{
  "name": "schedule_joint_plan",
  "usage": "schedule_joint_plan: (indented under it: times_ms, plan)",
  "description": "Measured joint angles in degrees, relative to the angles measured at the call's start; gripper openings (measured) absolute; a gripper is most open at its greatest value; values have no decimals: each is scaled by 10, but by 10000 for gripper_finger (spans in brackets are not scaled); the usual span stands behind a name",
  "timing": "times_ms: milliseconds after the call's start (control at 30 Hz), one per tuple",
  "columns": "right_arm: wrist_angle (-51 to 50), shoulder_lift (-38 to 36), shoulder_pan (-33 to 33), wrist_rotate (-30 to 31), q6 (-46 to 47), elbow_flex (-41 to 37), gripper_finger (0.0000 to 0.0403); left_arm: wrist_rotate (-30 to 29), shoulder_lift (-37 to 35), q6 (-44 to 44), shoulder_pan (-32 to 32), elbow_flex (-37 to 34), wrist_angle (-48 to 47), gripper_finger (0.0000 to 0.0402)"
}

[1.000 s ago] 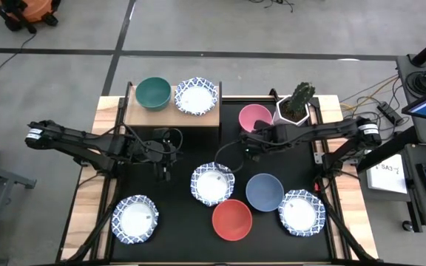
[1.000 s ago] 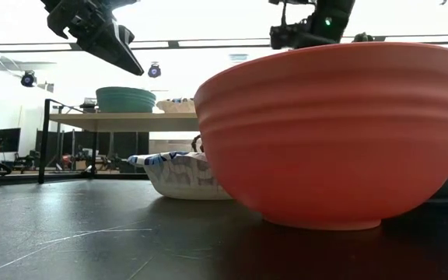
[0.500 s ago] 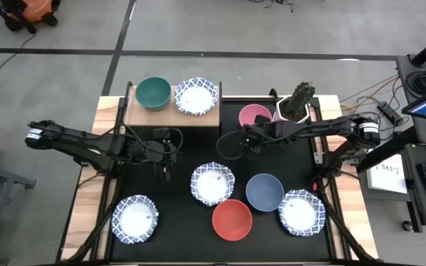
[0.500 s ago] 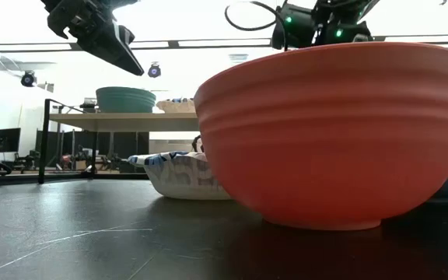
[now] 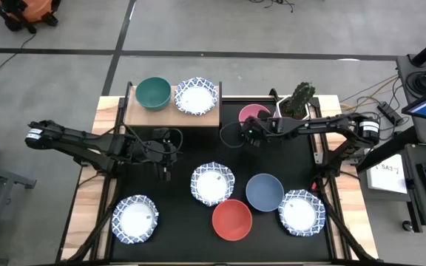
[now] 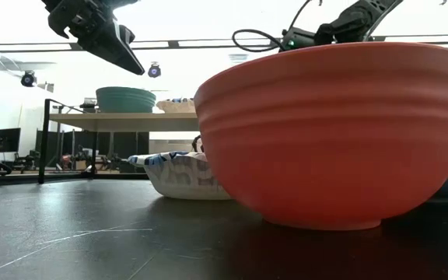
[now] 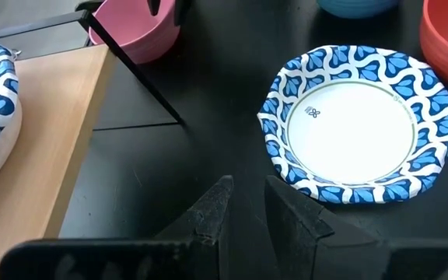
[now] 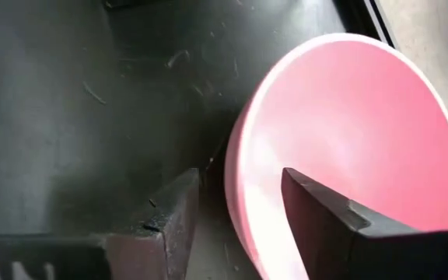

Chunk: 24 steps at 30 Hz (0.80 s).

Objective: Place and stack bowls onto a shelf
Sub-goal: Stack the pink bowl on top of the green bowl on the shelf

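Hovering above the black table, the left gripper hangs with fingers nearly closed on nothing, near a patterned bowl at table centre; behind it the shelf carries a green bowl and another patterned bowl side by side. Farther right, the right gripper straddles the pink bowl's rim, fingers parted, one inside and one outside, beside the cactus pot.

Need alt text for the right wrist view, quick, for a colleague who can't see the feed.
The right gripper is open with its two dark fingers straddling the rim of the pink bowl, one inside it and one outside. The bowl sits on the black table.
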Motion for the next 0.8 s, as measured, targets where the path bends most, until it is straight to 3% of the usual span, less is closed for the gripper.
schedule_joint_plan:
  times_ms: [467,800]
  plan:
    - [13,0,-13,-1,-16,-5,17,0,0,12,0,0,21,58]
    - [-60,-56,26,-8,-23,26,11,0,0,9,0,0,59,58]
